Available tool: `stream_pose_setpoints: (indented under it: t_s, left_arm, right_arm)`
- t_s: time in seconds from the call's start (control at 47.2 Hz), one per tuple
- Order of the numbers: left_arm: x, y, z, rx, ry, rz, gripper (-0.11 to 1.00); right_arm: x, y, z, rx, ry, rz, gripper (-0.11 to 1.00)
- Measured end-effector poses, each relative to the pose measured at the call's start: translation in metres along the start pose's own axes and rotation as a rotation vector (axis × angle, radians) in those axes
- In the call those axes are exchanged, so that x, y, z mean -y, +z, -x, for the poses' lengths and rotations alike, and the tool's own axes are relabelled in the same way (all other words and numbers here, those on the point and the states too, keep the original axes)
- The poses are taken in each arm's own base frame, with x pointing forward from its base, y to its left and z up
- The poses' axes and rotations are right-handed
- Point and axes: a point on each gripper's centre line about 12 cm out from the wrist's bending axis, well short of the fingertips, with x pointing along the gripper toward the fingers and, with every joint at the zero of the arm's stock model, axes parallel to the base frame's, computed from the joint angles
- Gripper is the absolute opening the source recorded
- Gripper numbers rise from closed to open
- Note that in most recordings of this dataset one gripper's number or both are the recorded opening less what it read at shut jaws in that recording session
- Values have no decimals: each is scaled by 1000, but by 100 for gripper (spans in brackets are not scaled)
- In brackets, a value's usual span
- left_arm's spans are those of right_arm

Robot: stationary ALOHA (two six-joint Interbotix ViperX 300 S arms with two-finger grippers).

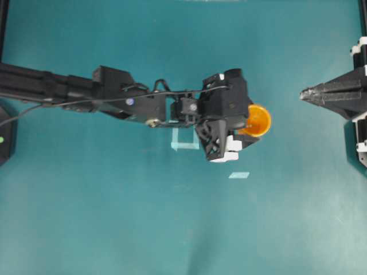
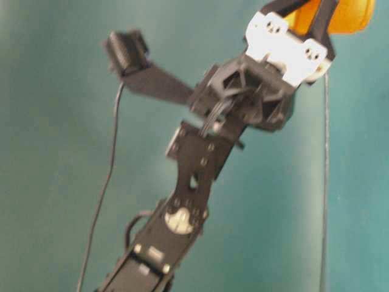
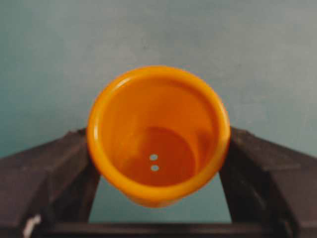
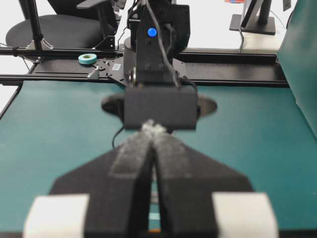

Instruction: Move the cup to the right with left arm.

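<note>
The orange cup (image 1: pixel 259 120) stands right of the table's middle, partly under my left gripper (image 1: pixel 251 122). In the left wrist view the cup (image 3: pixel 158 134) fills the gap between the two black fingers (image 3: pixel 59 168), and both press against its sides, so the gripper is shut on it. The table-level view shows the cup (image 2: pixel 346 15) at the top, between the finger ends above the white gripper parts (image 2: pixel 285 45). Whether the cup touches the table I cannot tell. My right gripper (image 1: pixel 304 94) rests shut at the right edge, apart from the cup; its fingers (image 4: pixel 133 163) meet at the tip.
Two pale tape marks lie on the teal table: a square outline (image 1: pixel 184 140) under the left arm's wrist and a small strip (image 1: pixel 239 175) nearer the front. The left arm (image 1: pixel 69 89) stretches in from the left edge. Black frame rails (image 4: pixel 223 74) border the table's far side.
</note>
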Motion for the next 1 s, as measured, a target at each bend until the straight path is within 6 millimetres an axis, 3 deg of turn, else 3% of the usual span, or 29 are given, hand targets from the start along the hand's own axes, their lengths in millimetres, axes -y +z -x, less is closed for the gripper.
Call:
stream_pose_setpoints:
  t_s: [0.403,0.53,0.996]
  left_arm:
    - [0,14,-31,31,1,-2,69]
    - [-1,17,-40,32,1,-2,63]
    - [-1,21,-57,35,2,-2,62]
  right_arm:
    - [0,2,1,6,-2,2,-1]
    - [0,2,1,8,-2,5,-1]
    - [0,2,1,8,-2,5,-1]
